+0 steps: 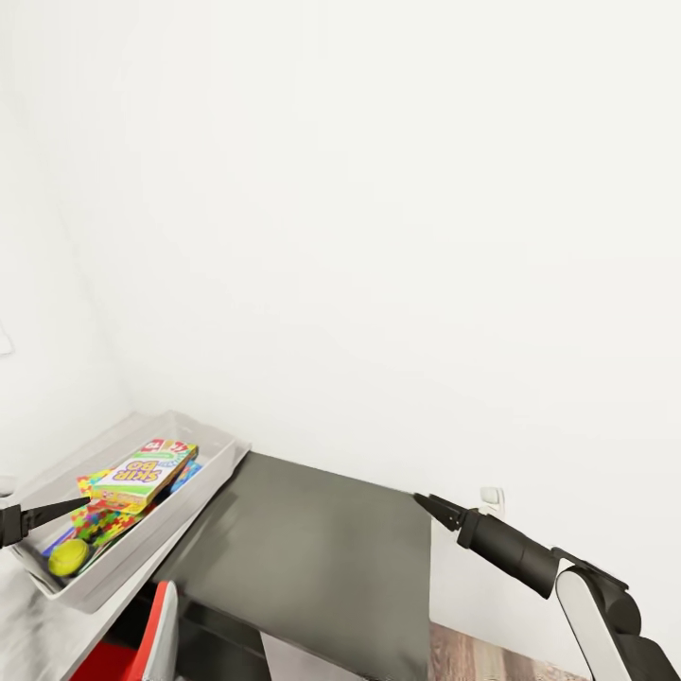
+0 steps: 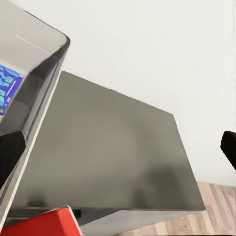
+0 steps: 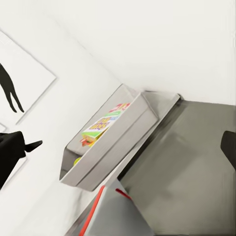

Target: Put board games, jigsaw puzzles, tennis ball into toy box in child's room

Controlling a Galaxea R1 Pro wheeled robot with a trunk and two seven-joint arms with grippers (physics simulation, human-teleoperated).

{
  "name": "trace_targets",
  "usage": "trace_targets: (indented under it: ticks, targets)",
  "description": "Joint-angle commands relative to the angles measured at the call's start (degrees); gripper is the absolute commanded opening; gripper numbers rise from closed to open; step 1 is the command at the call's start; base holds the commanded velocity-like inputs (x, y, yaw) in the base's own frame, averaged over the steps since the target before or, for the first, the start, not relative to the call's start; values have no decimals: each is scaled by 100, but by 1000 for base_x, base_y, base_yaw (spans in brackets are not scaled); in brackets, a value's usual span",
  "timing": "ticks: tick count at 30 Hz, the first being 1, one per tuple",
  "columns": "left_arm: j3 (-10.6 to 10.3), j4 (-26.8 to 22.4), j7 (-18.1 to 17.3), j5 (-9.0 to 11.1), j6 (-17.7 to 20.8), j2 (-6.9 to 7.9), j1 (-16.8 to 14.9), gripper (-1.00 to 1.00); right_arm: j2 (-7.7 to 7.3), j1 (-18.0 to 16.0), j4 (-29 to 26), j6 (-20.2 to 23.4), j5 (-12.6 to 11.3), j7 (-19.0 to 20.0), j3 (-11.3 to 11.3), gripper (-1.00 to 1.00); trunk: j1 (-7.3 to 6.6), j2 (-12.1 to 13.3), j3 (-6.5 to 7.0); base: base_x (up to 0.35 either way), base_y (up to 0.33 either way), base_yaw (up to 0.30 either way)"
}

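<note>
The light grey toy box (image 1: 219,452) stands on the table at the left. Inside it a green-white "Skip-Bo" board game (image 1: 142,473) lies tilted on top of a multicolour jigsaw puzzle (image 1: 99,525). The yellow-green tennis ball (image 1: 68,556) rests at the near end. My left gripper (image 1: 76,507) hovers over the box's near end, open and empty, its fingers (image 2: 6,155) wide apart. My right gripper (image 1: 427,506) hangs open and empty past the far right edge of the dark-grey table section (image 1: 312,558). The right wrist view looks back at the toy box (image 3: 115,147). The bed is out of view.
White walls close the table in behind and to the left. A red chair part (image 1: 142,643) stands below the table's front edge. A wall socket (image 1: 491,497) sits behind my right gripper, above wood-plank floor (image 1: 492,657). A black silhouette picture (image 3: 14,83) hangs on the left wall.
</note>
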Motion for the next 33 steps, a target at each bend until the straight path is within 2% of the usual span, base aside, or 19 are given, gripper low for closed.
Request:
trace_targets:
  ticks: [1,11,33]
  targets:
    - [12,-5,-53,-59,60,-2,-6,100,-2,-6,0,40,-28,8,-6,100,3,-13,-7,-143,0,-174]
    - [14,-5,-53,-59,53,2,-8,100,-1,-6,7,45,-39,14,-9,100,3,-13,60,-226,0,-194]
    - [17,-8,-53,-59,51,7,-5,100,-1,-6,60,53,-48,40,-82,100,3,-13,214,-325,-11,-204]
